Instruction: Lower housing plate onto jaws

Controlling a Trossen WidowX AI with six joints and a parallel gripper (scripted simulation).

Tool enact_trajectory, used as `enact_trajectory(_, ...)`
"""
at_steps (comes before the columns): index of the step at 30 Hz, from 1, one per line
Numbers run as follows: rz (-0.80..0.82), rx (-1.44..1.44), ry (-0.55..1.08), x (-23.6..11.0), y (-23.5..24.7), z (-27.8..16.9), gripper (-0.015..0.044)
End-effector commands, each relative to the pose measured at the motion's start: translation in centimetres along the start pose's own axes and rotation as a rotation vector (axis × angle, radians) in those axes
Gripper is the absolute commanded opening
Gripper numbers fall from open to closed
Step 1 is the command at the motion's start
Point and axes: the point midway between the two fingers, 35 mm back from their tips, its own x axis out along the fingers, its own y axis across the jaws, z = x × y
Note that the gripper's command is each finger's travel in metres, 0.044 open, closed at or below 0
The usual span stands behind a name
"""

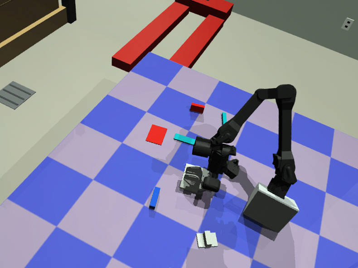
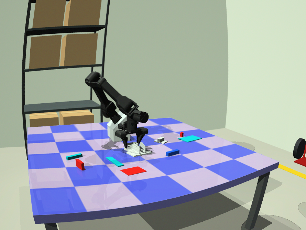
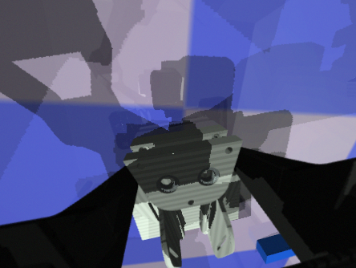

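My gripper (image 3: 182, 156) (image 2: 132, 146) points down and is shut on the housing plate (image 3: 220, 160), a pale plate with two large round holes. It holds the plate by its left and right edges. The plate lies over the rear part of the pale base (image 3: 143, 226) (image 2: 146, 153); in the wrist view it looks roughly parallel to it. How far it stands above the stubs cannot be told. The two curved jaws, left (image 3: 170, 237) and right (image 3: 223, 237), stick out from under its front edge. The stubs and pins are hidden under the plate.
A blue block (image 1: 154, 197) (image 2: 172, 152) (image 3: 277, 249) and a pale ridged part (image 1: 207, 238) (image 2: 161, 139) lie near the base. Cyan strips, red pieces and a flat red square (image 1: 156, 134) (image 2: 133, 170) lie around. The arm's white box (image 1: 270, 209) stands behind the gripper.
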Motion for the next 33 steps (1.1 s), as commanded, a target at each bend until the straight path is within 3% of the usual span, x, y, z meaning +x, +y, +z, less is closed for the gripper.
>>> enact_trajectory(1, 0.004, -0.004, 0.0, 0.1, 0.03, 0.05, 0.0351)
enact_trajectory(33, 0.004, -0.003, 0.0, 0.77, 0.04, 0.06, 0.0351)
